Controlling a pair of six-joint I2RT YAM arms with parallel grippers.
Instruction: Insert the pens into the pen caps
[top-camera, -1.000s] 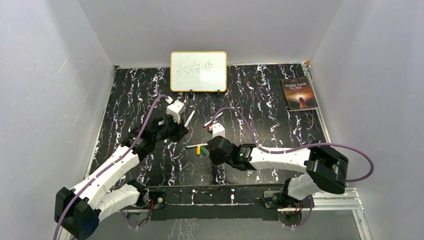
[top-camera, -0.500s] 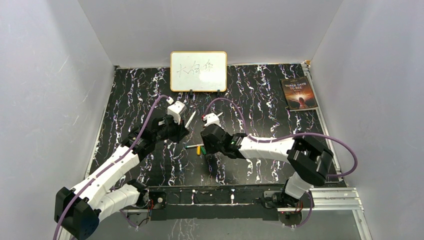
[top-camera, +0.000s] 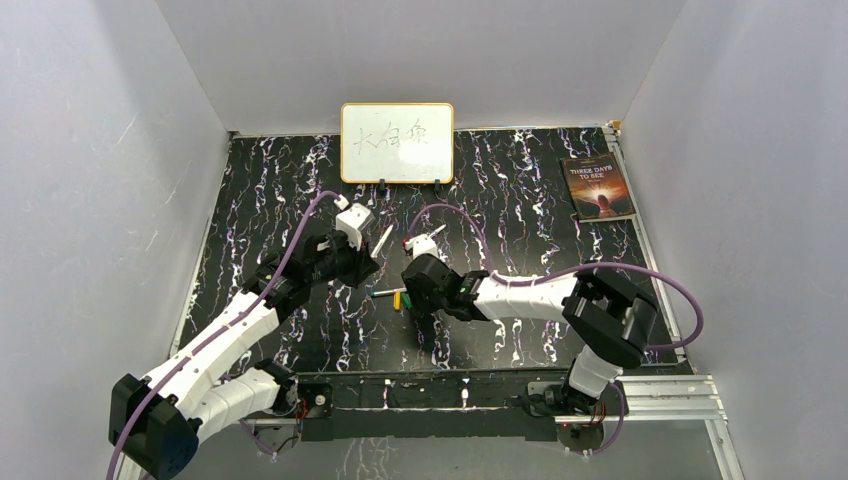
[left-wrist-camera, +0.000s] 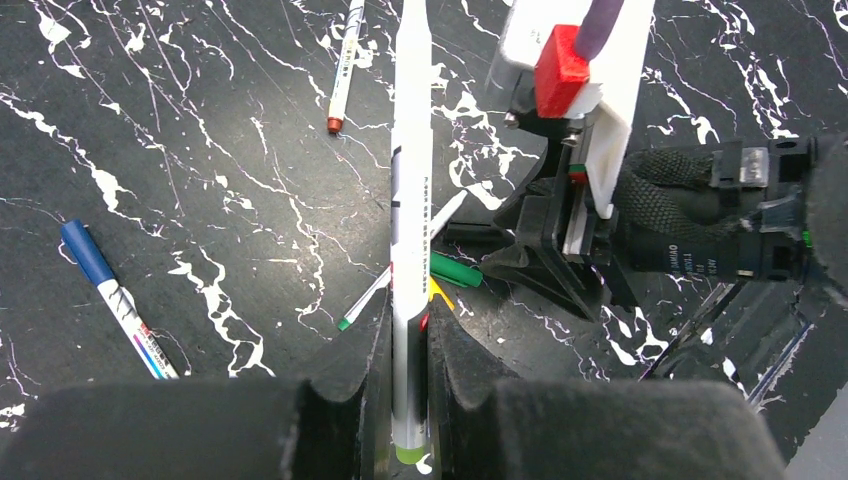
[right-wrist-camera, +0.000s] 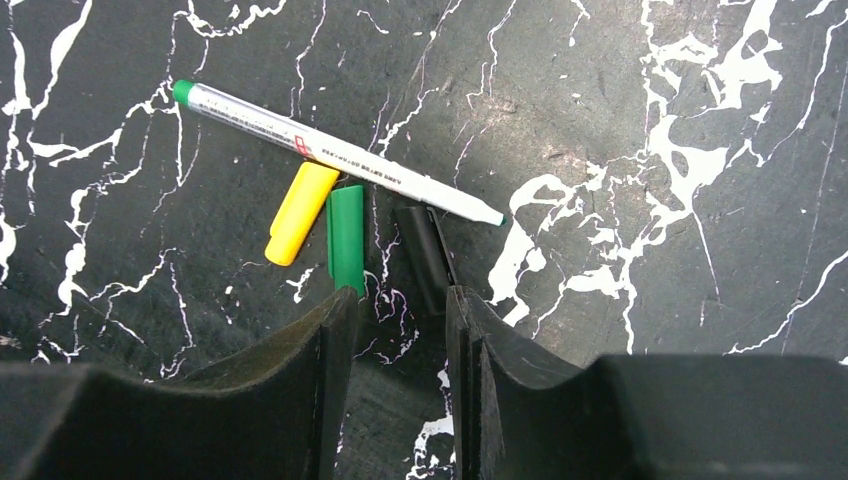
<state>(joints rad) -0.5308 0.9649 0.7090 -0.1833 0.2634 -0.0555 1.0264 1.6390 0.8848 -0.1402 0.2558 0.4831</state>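
A slim white pen (left-wrist-camera: 410, 180) is clamped in the left hand (left-wrist-camera: 408, 340) at the centre of the left wrist view, gripped near its green rear end, with the shaft running up the frame. In the right wrist view, the right hand (right-wrist-camera: 400, 300) hangs released and empty at lower centre over three loose caps on the bench (right-wrist-camera: 650, 250). They are a yellow cap (right-wrist-camera: 298, 213), a green cap (right-wrist-camera: 346, 238) and a black cap (right-wrist-camera: 424, 258), the black one just beside a finger of that hand. A green-ended pen (right-wrist-camera: 330, 148) lies slantwise just above them. The caps look light, hard and smooth, likely to skid if nudged, so a pinch across the black cap's middle seems soundest. Its close neighbours and the lying pen may get bumped. A blue-capped pen (left-wrist-camera: 105, 290) rests at the left of the left wrist view, and a red-tipped pen (left-wrist-camera: 343, 60) lies at the top. A whiteboard (top-camera: 397, 142) and a book (top-camera: 598, 187) sit well apart at the top of the overhead view.
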